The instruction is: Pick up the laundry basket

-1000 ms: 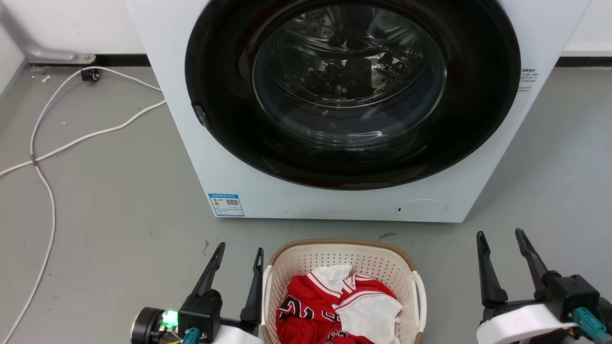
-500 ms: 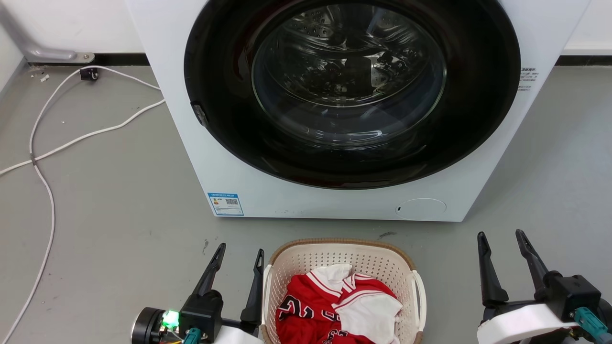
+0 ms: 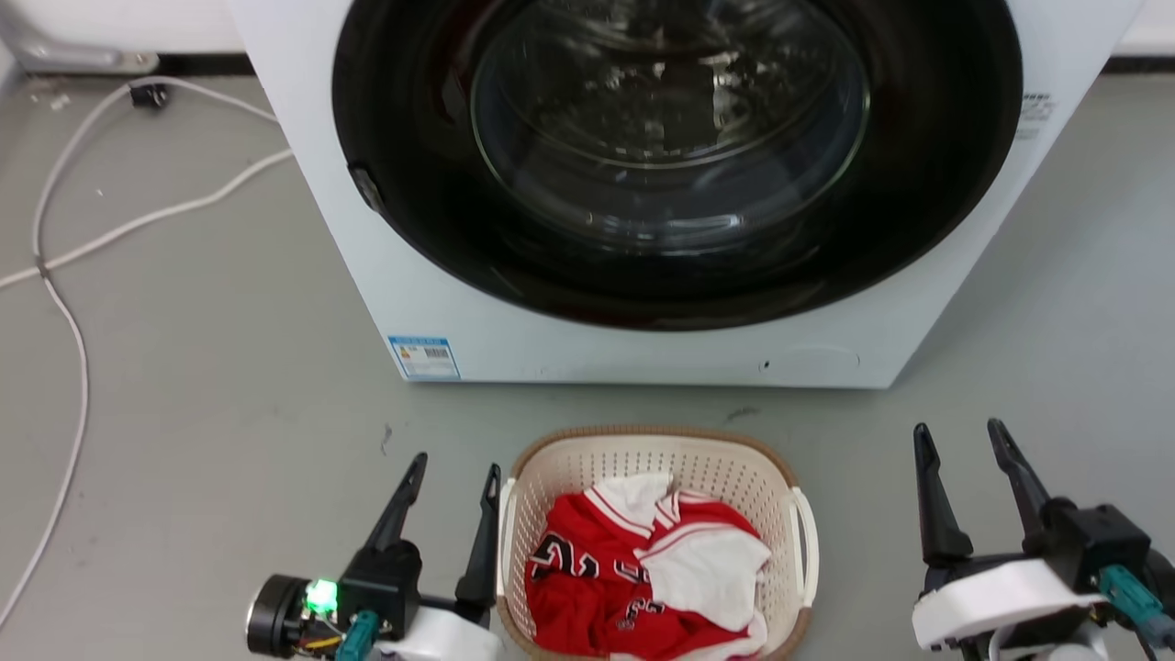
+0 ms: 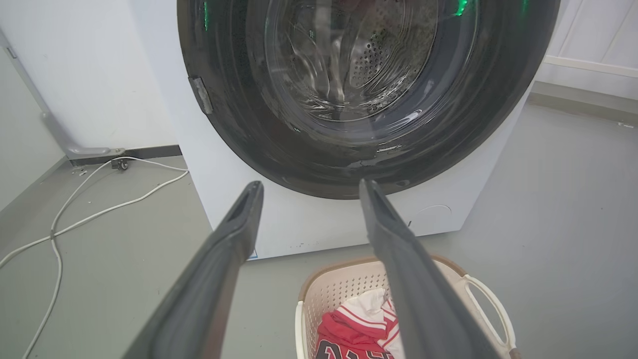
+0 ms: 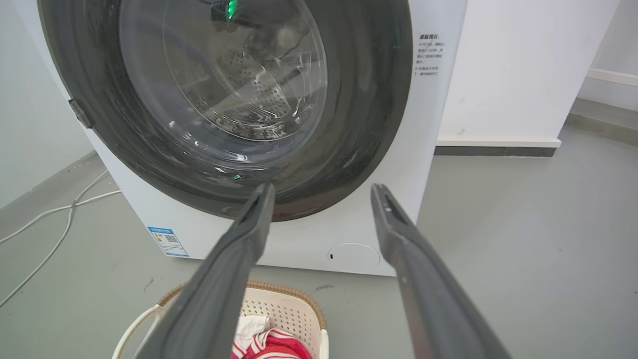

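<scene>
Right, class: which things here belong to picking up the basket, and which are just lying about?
Job: laundry basket, left hand, right hand.
Lying about: washing machine, white cable, red and white jersey.

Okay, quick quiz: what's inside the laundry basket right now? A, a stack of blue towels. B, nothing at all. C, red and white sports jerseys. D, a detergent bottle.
C: the laundry basket, on the floor in front of the washing machine, holds crumpled red and white jerseys with dark lettering.
</scene>
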Controlling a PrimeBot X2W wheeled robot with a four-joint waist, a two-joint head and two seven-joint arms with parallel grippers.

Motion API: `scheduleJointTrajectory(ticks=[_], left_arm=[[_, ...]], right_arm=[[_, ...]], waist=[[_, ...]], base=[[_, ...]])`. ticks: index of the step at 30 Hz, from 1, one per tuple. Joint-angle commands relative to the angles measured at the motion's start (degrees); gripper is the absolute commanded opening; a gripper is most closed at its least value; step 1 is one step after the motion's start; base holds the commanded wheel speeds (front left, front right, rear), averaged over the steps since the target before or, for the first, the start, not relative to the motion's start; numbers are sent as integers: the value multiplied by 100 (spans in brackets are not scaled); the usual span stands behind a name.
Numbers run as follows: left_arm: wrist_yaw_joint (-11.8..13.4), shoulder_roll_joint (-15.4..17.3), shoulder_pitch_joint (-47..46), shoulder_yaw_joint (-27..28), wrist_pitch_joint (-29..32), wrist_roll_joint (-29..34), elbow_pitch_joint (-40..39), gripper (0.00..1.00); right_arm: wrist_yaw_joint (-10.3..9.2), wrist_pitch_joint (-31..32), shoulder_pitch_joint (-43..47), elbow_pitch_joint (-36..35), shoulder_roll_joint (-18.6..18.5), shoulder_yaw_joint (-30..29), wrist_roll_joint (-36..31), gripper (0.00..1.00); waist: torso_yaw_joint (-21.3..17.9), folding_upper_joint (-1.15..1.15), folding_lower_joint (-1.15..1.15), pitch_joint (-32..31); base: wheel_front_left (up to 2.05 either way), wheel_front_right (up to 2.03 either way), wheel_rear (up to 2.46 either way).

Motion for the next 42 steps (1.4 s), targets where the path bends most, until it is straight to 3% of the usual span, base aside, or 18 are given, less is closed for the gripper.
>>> scheduleJointTrajectory(ticks=[1,14,23,34,42], left_arm=[[-33,-8,-174,66,-14,-2,52,100],[-257,188,-1328,411,-14,66,774,100],[-538,443,-2445,359,-15,41,1981,100],[-692,691,-3762,-209,-14,-166,3904,100],[-697,656,-4511,-1223,244,-947,5057,100]], right_arm=[[-2,-15,-198,63,-2,23,-52,100],[-3,-13,-1258,896,-2,133,-183,100],[-3,0,-2229,2212,-1,122,-213,100],[-3,302,-3405,3954,-2,171,-56,100],[-3,653,-4141,4983,0,323,203,100]], waist=[[-40,0,0,312],[-138,0,0,1887],[-160,0,0,2814],[-169,0,0,3481],[-123,0,0,3762]], base=[[0,0,0],[0,0,0],[0,0,0],[0,0,0],[0,0,0]])
